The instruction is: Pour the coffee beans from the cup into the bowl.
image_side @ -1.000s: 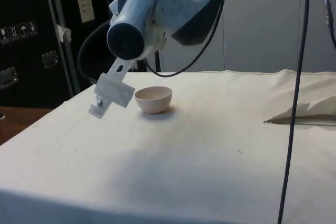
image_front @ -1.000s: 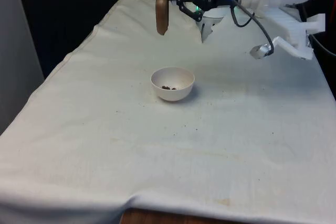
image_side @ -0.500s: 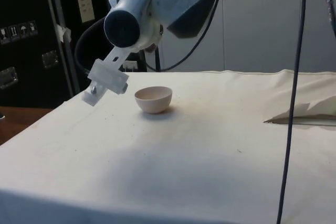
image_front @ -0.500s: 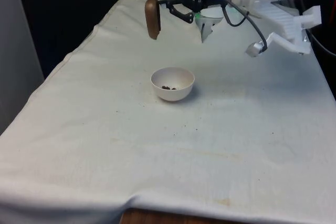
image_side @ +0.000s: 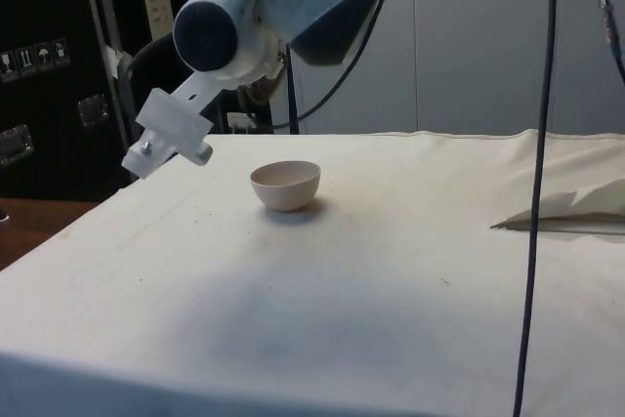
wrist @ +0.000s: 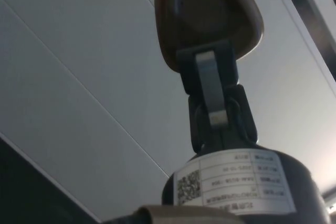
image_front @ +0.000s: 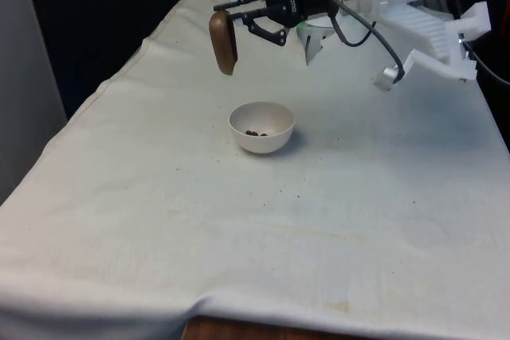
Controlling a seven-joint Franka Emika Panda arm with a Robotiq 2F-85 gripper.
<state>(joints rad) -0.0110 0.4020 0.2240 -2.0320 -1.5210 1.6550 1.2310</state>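
Gripper [image_front: 239, 13] is clamped on the brown cup [image_front: 223, 41], black fingers [wrist: 210, 90] pinching its wall. The cup is held in the air, turned well off upright, above the white cloth-covered table [image_front: 239, 244], toward the table's far edge. In the front view the cup sits up and to the front view's left of the small white round bowl [image_front: 262, 127], clear of it, not touching. From the front view it is not possible to tell which way the cup's mouth faces; the wrist view shows the brown cup [wrist: 207, 14] gripped at its rim, dark surface toward the camera, contents not readable.

The bowl stands upright on the table, roughly midway between the two side edges and nearer the far edge than the near edge. A few dark coffee beans [image_front: 256, 133] lie in its bottom. In the side view the bowl [image_side: 285, 185] rests flat on the cloth, with the arm's white body [image_side: 264, 12] above it and nearer the camera.

Some small dark specks [image_front: 288, 192] are scattered on the cloth near the bowl, toward the near edge; too small to identify. A folded ridge of cloth [image_side: 566, 207] rises near the table's far edge in the side view.
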